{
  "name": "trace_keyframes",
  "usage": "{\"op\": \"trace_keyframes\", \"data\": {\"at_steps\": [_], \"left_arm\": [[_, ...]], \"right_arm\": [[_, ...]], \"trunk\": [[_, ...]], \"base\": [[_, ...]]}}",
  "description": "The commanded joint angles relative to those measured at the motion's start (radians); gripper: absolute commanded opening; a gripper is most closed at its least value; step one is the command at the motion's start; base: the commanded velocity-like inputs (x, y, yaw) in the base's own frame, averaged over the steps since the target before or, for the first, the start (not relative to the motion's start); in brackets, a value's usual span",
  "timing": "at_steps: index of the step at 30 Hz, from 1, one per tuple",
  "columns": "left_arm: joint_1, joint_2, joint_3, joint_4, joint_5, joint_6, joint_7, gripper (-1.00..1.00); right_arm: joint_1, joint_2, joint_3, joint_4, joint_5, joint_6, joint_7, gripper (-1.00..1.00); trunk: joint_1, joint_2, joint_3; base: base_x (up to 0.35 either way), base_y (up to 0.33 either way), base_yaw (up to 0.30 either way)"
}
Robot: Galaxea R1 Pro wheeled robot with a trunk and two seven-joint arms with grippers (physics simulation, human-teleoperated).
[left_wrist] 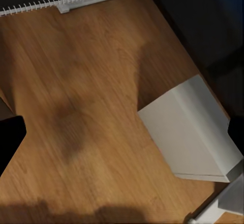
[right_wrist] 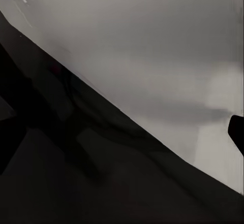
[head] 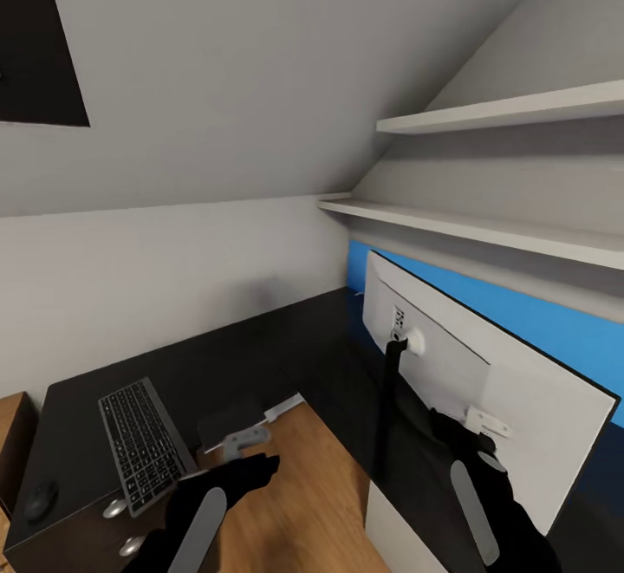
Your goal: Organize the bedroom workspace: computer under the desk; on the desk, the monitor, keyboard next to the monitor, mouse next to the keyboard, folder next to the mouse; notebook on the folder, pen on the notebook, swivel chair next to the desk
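Observation:
The monitor (head: 511,382) stands on the right wing of the black desk (head: 295,339), its silver-white back and black stand (head: 390,382) towards me. My right gripper (head: 482,431) is at the lower part of that back, jaws spread, with the grey panel (right_wrist: 152,46) close in front. The keyboard (head: 143,447) lies on the desk's left wing, the mouse (head: 41,499) a little to its left. My left gripper (head: 247,445) hangs open over the wooden floor, beside the keyboard's near end. The folder, pen and swivel chair are out of view.
A blue back panel (head: 537,317) and two white shelves (head: 485,226) run behind the monitor. Drawer knobs (head: 113,508) show under the keyboard. The white computer stands on the floor, and a white spiral-bound edge (left_wrist: 40,4) lies by the desk. A wooden chest (head: 12,434) sits far left.

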Motion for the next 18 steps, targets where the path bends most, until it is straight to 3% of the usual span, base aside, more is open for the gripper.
{"op": "trace_keyframes", "data": {"at_steps": [1, 3, 4, 6, 7, 18], "left_arm": [[-0.001, 0.000, -0.005, -0.001, 0.010, 0.002, 0.010, 1.00], [-0.001, 0.002, -0.014, -0.001, 0.010, 0.002, 0.010, 1.00], [-0.001, 0.002, -0.018, -0.002, 0.010, 0.002, 0.010, 1.00], [-0.001, 0.002, -0.019, -0.003, 0.010, 0.002, 0.011, 1.00], [-0.001, 0.002, -0.019, -0.003, 0.010, 0.002, 0.011, 1.00], [-0.001, 0.002, -0.019, -0.003, 0.010, 0.002, 0.009, 1.00]], "right_arm": [[-0.001, -0.007, -0.001, 0.008, -0.007, -0.002, -0.005, 1.00], [-0.002, -0.017, -0.001, 0.018, -0.007, -0.033, -0.005, 1.00], [-0.003, -0.047, -0.002, 0.039, -0.009, -0.072, -0.005, 1.00], [-0.004, -0.064, -0.002, 0.054, -0.011, -0.077, -0.005, 1.00], [-0.008, -0.087, -0.003, 0.101, -0.013, -0.081, -0.005, 1.00], [-0.054, -0.120, -0.002, 0.236, -0.015, -0.158, -0.002, 1.00]], "trunk": [[0.000, -0.002, -0.002], [0.000, -0.002, -0.002], [0.000, -0.002, -0.002], [0.000, -0.002, -0.002], [0.000, -0.002, -0.002], [0.000, -0.002, -0.002]], "base": [[0.010, 0.000, 0.000], [0.005, 0.000, 0.000], [0.000, 0.000, 0.000], [0.000, 0.000, 0.000], [0.000, 0.000, 0.000], [0.000, 0.000, 0.000]]}}
